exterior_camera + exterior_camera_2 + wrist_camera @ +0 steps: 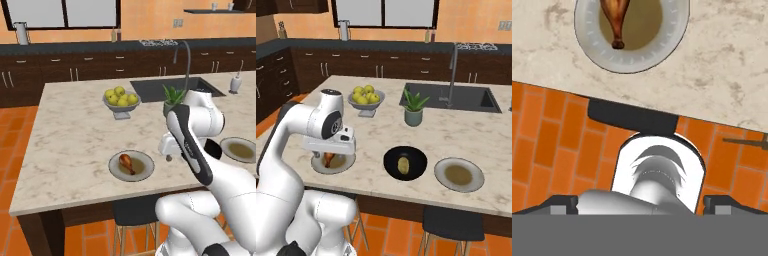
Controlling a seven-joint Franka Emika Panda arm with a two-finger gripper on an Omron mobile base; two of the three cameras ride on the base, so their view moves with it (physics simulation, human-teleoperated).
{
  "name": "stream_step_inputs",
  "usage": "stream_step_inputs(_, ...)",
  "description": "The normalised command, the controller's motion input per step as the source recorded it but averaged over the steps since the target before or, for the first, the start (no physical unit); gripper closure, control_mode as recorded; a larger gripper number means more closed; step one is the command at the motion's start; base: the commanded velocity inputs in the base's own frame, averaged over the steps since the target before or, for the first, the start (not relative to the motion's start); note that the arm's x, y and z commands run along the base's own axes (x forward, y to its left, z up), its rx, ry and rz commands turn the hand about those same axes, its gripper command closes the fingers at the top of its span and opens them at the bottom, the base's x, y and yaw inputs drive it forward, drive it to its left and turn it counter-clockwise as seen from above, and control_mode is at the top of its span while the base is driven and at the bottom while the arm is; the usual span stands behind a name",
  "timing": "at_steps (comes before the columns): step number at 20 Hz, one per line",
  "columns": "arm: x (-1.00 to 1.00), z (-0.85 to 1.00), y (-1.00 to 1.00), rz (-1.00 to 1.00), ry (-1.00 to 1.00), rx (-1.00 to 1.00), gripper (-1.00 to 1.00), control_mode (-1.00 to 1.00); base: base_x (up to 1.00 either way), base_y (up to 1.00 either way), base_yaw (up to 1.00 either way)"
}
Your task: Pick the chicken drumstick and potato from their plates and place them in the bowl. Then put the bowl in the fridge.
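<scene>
Right base view: tool [331, 150] hovers short of chicken drumstick [329, 159], jaws seemingly spread, holding nothing.

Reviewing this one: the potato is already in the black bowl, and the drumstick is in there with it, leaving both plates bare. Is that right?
Not quite. The potato does lie in the black bowl, but the chicken drumstick is on its own plate, as the left base view shows. Only the other plate is bare. The end effector hangs short of the drumstick's plate.
</scene>
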Motion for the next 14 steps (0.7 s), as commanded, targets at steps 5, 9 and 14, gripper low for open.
stream_step_inputs(5, 0.00, -0.01, 0.11, 0.00, 0.00, 0.00, -1.00, -1.00, 0.33, 0.14, 0.00)
stream_step_inputs(9, 0.18, -0.23, 0.81, 0.08, 0.00, 0.00, -1.00, -1.00, 0.00, 0.00, 0.00)
stream_step_inputs(14, 0.84, -0.36, 0.52, 0.04, 0.00, 0.00, -1.00, -1.00, 0.00, 0.00, 0.00)
